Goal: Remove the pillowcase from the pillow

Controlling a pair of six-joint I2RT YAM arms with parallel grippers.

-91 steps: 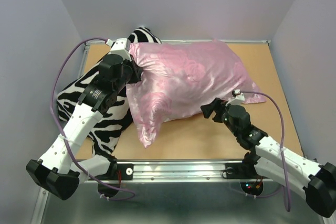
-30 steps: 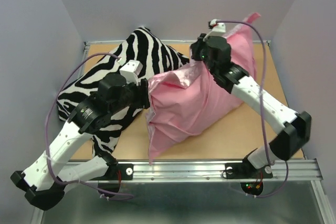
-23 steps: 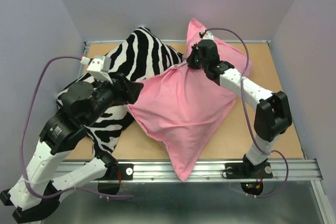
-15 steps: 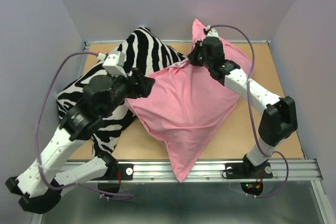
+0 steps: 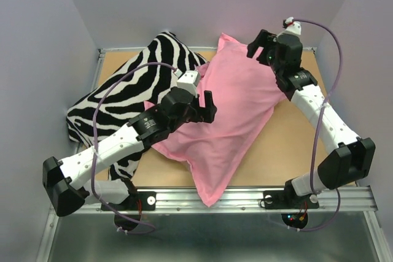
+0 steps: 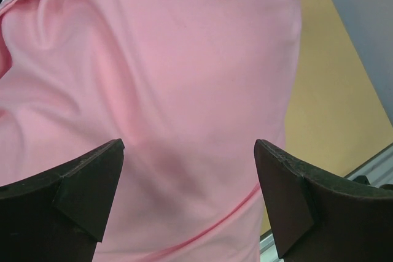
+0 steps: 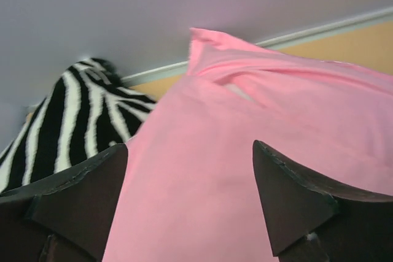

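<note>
Pillowcase (image 5: 239, 99) lies across the middle of the top view, its matte pink side outward. It runs from a peaked corner at upper centre down to a narrow tip that hangs over the metal rail (image 5: 258, 196) at the bottom edge. Its body lies limp and flat with loose folds, so the pillow is probably not inside, and no white of it shows for certain in any view. A pale slit near the upper corner in the right wrist view is too small to read.

Left gripper (image 5: 206, 108) hovers over the left-centre of the cloth with its jaws spread and nothing between them. In the left wrist view the same gripper (image 6: 187, 151) frames only smooth pink fabric below. Right gripper (image 5: 258, 44) hangs at upper right of the top view, above the far corner, its jaws also parted and empty. From its own wrist, that gripper (image 7: 189, 148) shows pink cloth with the zebra-striped cushion (image 5: 123, 93) beyond it at left. Bare table (image 5: 301, 139) shows at right.

Judgement: this is a pause between grips, with stripping probably finished and neither arm in contact with the cloth. The next move calls for locating the open end of the case. One pincer should then close on a single layer of hem while the other pins the cloth. The pull should run away from the cushion so the two bundles do not tangle.
</note>
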